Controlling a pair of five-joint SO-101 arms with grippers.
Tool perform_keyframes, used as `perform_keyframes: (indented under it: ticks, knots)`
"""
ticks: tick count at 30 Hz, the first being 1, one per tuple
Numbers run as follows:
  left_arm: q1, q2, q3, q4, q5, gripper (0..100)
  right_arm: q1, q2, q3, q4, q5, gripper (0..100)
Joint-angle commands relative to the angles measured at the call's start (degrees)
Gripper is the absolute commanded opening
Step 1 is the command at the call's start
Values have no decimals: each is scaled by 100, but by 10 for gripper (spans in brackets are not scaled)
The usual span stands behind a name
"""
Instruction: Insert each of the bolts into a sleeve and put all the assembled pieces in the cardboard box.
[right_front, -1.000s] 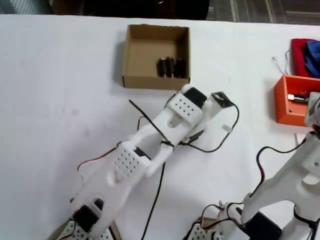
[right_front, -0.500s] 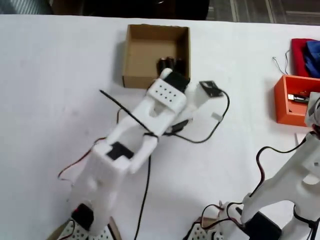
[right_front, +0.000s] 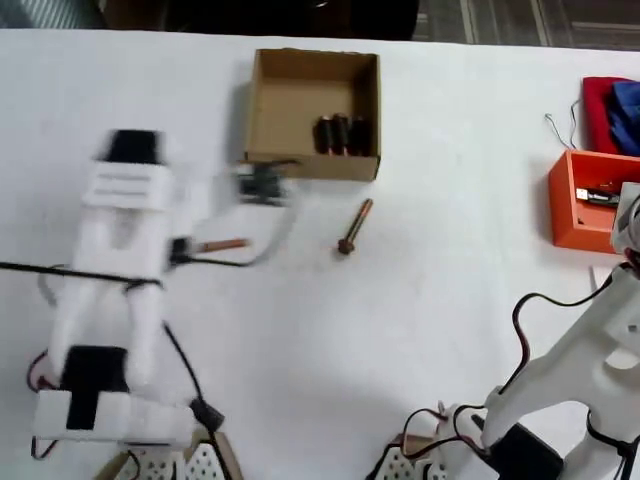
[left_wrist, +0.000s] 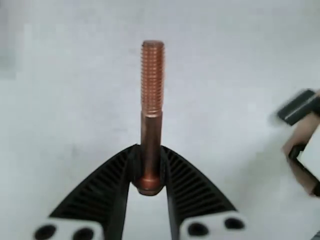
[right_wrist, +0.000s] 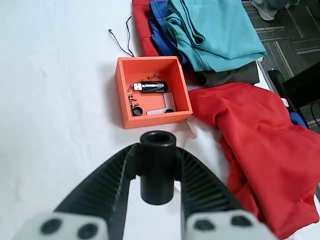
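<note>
High view: three dark assembled pieces are lying in the brown cardboard box. One copper-coloured metal bolt is lying diagonally on the white table, head away from the box. The left end effector is clamping a second copper bolt by its head, threads pointing outward. The right end effector is gripping a black cylindrical sleeve (two assemblies apparently remaining).

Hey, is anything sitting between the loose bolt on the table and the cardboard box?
Nothing visible. The loose bolt lies on the bare table, just short of the near wall of the cardboard box and apart from it. The left end effector, shut on a second bolt, is off to the side.
</note>
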Motion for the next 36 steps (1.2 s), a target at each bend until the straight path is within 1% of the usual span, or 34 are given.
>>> perform_keyframes:
  ticks: [1,4,8,12,15,17,20,21,22,25,26,28,31,36]
  knots:
    - [-1055,352,40,-475,-1292,26,13,-198,-281,-136,0,21]
    - [-1275,1081,40,-1046,-1310,25,13,-207,-281,-136,9,21]
    - [-1292,2040,-171,-1503,-1301,25,13,-207,-281,-119,35,21]
    - [-1292,3086,-989,-1776,-914,25,13,-207,-281,-110,44,21]
    - [-1292,3895,-1798,-1767,-677,25,13,-207,-281,-101,44,21]
    - [-1292,4334,-2352,-1758,-316,26,13,-207,-281,-101,35,21]
    - [-1310,4897,-3240,-1424,695,33,13,-207,-281,-101,35,21]
    - [-1310,5064,-3547,-1222,879,52,13,-207,-281,-110,35,21]
    - [-1310,5204,-3855,-993,949,88,13,-207,-281,-119,35,21]
    - [-1310,5600,-4743,-290,1231,244,13,-207,-281,-127,35,21]
    - [-1327,5705,-5015,-53,1407,267,13,-207,-281,-127,26,21]
    - [-1336,5855,-5455,246,1442,250,13,-207,-281,-127,18,21]
    - [-1389,5916,-5982,229,1477,216,13,-207,-281,-127,18,21]
    - [-1495,5908,-6853,237,2286,209,13,-207,-281,-127,26,21]
